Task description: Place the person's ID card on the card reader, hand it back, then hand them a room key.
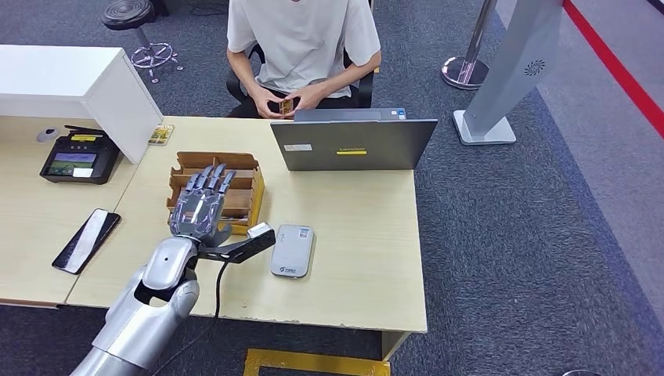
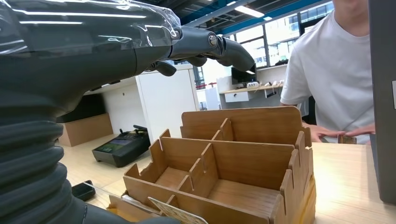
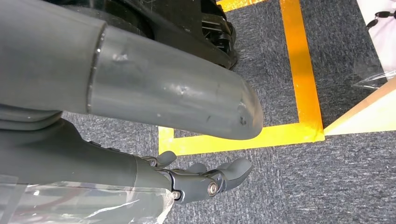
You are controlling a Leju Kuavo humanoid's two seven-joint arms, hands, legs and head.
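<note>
The person (image 1: 301,39) sits behind the desk and holds a small brownish card (image 1: 286,104) in both hands; that card (image 2: 346,139) also appears in the left wrist view. The grey-white card reader (image 1: 292,251) lies flat on the desk near the front edge. My left hand (image 1: 202,205) hovers open over the wooden card organizer (image 1: 235,182), fingers stretched toward the person, thumb pointing at the reader. A patterned card (image 2: 177,215) stands in the front slot of the organizer (image 2: 243,163), under my fingers (image 2: 205,46). My right hand (image 3: 205,179) hangs over the floor, holding nothing.
An open laptop (image 1: 352,143) stands between the person and the reader. A black phone (image 1: 86,239) and a payment terminal (image 1: 78,157) lie to the left, beside a white box (image 1: 78,86). The floor has yellow tape (image 3: 303,70) by the desk.
</note>
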